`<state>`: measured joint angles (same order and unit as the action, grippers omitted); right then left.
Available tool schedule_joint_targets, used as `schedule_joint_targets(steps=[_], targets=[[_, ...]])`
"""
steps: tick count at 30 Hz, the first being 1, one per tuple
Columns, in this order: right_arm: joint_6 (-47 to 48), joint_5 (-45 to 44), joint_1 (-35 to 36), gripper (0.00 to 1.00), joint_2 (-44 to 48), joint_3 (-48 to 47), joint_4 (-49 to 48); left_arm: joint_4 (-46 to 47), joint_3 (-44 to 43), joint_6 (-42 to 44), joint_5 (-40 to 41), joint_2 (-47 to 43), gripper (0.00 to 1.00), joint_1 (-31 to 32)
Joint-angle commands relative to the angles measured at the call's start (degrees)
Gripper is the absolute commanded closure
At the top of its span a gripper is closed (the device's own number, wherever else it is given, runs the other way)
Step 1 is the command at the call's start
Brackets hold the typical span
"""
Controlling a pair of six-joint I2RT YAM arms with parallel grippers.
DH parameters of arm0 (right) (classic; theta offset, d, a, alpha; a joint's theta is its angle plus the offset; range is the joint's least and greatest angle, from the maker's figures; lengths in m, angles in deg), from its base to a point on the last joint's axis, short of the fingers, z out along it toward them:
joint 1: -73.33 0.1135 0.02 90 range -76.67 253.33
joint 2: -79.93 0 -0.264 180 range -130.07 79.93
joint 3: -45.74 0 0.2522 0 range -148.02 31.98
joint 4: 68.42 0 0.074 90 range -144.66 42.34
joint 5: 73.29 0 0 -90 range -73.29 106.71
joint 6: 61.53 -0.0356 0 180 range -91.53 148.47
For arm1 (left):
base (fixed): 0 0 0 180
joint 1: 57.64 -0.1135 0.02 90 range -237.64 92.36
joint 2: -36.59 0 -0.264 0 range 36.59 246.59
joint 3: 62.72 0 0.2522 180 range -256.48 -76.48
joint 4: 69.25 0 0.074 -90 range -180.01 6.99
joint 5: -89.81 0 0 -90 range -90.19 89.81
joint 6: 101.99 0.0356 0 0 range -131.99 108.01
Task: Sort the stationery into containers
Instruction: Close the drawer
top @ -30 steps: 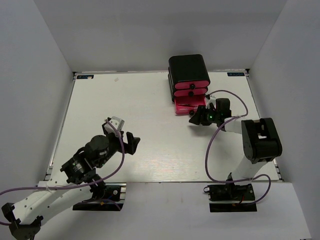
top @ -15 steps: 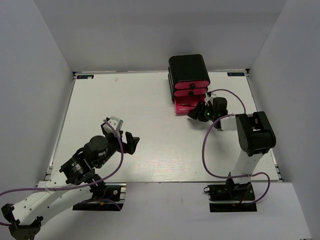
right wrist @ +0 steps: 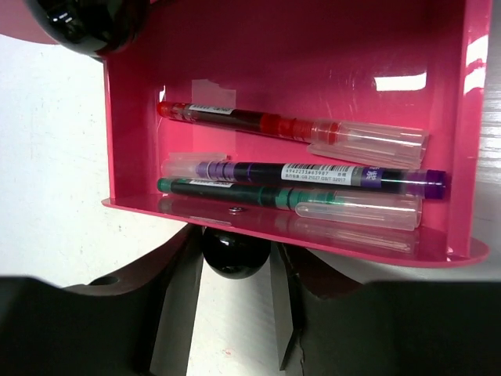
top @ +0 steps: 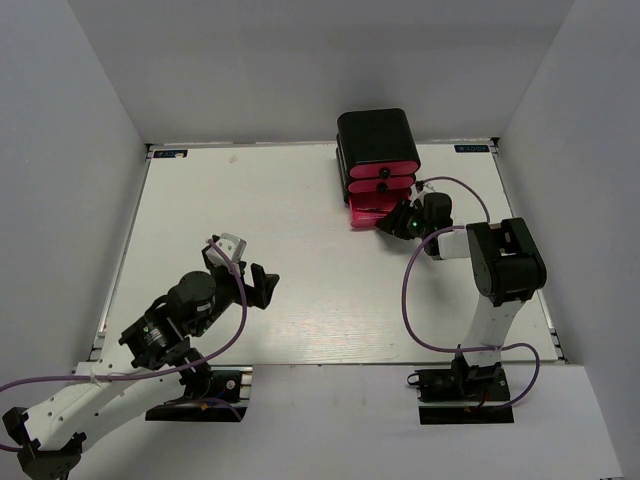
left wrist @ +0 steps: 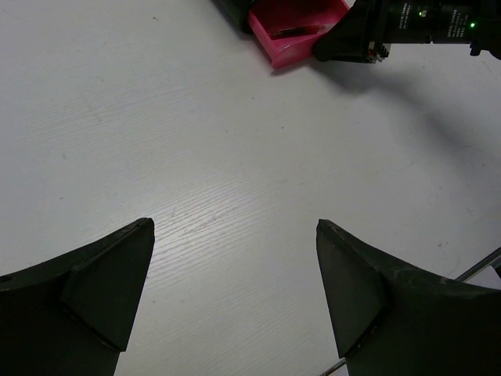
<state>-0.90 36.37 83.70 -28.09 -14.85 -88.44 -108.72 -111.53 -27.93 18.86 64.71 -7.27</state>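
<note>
Top view: I can't spot any loose stationery lying around the black cabinet [top: 378,135], so I'd guess the sorting is nearly done. Its two upper drawers [top: 365,172] are closed, contents hidden. The bottom drawer [top: 368,212] sticks out in front, with the right gripper [top: 400,222] at its face. The left gripper [top: 258,285] hangs well away from the cabinet.

Left wrist: jaws spread wide, holding nothing.

Right wrist: a red pen [right wrist: 290,125], purple pen [right wrist: 313,172] and green pen [right wrist: 290,200] lie side by side in that drawer. The fingers [right wrist: 176,305] flank its black knob [right wrist: 233,251]; can't tell if they're pinching it. Closing the drawer is probably what's left.

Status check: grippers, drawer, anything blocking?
Left gripper open, over table. Right gripper astride knob of bottom drawer, grip unconfirmed. Drawer open, three pens inside. Nothing seen blocking.
</note>
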Motion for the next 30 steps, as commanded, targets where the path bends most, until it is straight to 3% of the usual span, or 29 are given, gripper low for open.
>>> schedule_joint_targets(steps=[1, 5, 15, 30], targets=[[0.0, -0.5, 0.3, 0.72, 0.4, 0.7, -4.4, -0.4, 0.4, 0.1, 0.6, -0.3, 0.06, 0.1], [1.3, -0.5, 0.3, 0.82, 2.0, 0.3, -8.6, -0.4, 0.4, 0.1, 0.6, -0.3, 0.06, 0.1], [3.2, -1.4, 0.1, 0.82, -0.9, -7.2, -6.9, -0.4, 0.4, 0.1, 0.6, -0.3, 0.06, 0.1], [-5.5, -1.2, 0.2, 0.81, -7.8, -13.8, -10.0, -0.4, 0.4, 0.1, 2.3, 1.2, 0.06, 0.1]])
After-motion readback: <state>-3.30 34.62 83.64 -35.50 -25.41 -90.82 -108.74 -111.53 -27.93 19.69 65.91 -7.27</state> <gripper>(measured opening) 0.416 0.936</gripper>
